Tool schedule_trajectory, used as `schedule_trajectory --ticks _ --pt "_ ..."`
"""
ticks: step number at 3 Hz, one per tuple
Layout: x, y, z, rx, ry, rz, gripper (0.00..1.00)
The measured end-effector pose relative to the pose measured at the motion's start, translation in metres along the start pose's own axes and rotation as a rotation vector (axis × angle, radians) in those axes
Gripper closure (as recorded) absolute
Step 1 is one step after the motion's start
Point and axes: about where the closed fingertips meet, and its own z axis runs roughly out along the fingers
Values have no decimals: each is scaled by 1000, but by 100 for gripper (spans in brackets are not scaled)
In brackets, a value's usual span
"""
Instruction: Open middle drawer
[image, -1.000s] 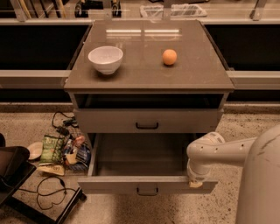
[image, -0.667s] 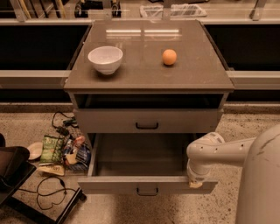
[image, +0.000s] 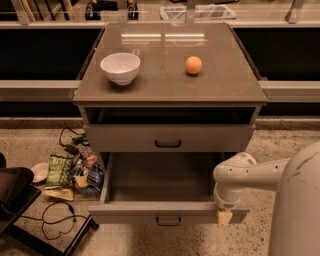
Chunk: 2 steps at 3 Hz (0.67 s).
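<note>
The middle drawer (image: 160, 212) of the grey cabinet stands pulled far out, showing its plain grey interior (image: 159, 176). Its small black bar handle (image: 168, 219) sits at the middle of the front panel. My gripper (image: 224, 216) hangs from the white arm (image: 250, 172) at the right end of that drawer's front panel, over its top edge. The drawer above (image: 167, 138), with its own black handle (image: 167, 144), is pushed in. Whatever lies below the open drawer is hidden by it.
A white bowl (image: 120, 68) and an orange (image: 193, 65) sit on the cabinet top (image: 170, 87). Snack bags (image: 75, 172), a plate and black cables (image: 55, 220) lie on the floor to the left. A black object (image: 12, 195) stands at the far left.
</note>
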Motion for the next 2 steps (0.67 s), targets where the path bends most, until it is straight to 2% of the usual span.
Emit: schedule_trajectory --ticks 1,2 --pt "0 1 1 -2 0 0 0" --pt "1 2 2 -5 0 1 0"
